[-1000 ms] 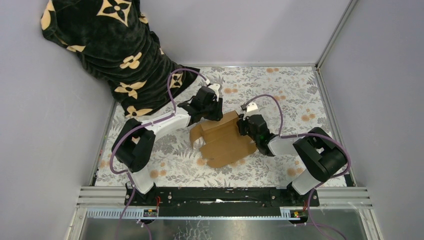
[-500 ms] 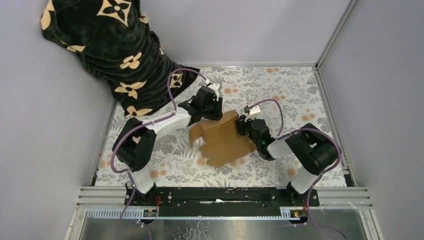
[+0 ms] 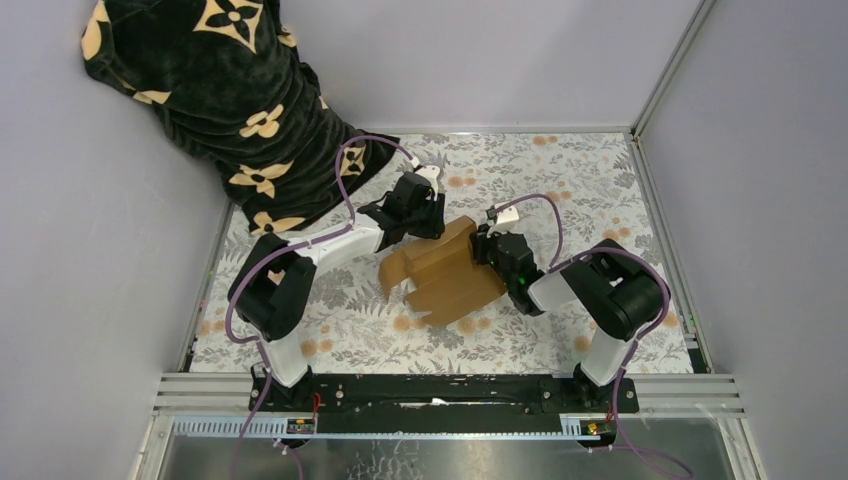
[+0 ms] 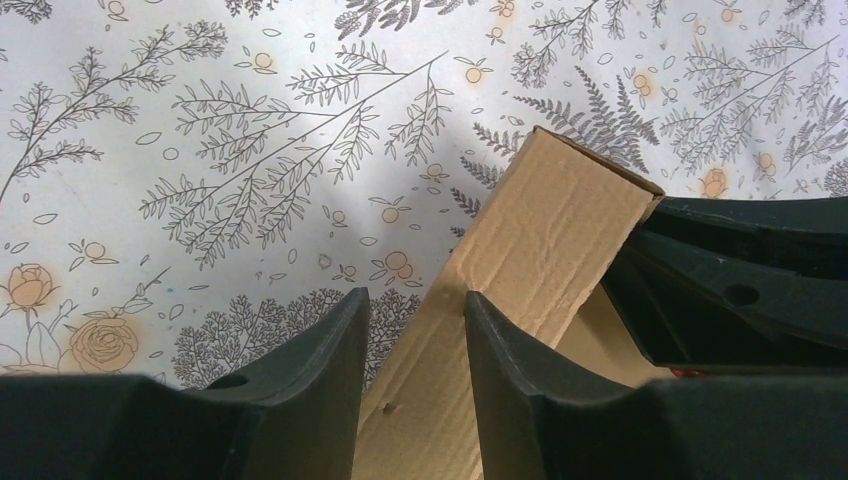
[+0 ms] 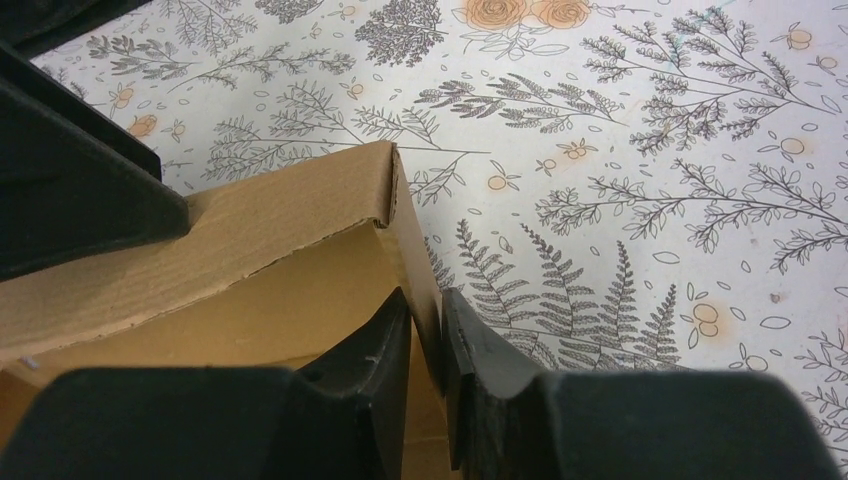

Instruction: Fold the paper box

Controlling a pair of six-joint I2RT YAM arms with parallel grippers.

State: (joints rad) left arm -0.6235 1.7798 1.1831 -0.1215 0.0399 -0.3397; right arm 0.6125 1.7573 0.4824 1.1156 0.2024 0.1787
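Brown paper box (image 3: 445, 275) lies pinched by right gripper (image 5: 425, 305), left gripper (image 4: 415, 297) agape astride.

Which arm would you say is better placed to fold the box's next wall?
Right. The right gripper pinches a wall of the box by a raised corner, probably ready to turn it; the left gripper is open beside another wall.

The worktop (image 3: 580, 180) lies under the left jaws and the right jaws, with a white cloth printed with grey ferns and orange roses. Beyond the left jaws and to their left, a black blanket (image 3: 200, 90) with beige flowers is heaped in the corner, against the grey wall (image 3: 480, 60).
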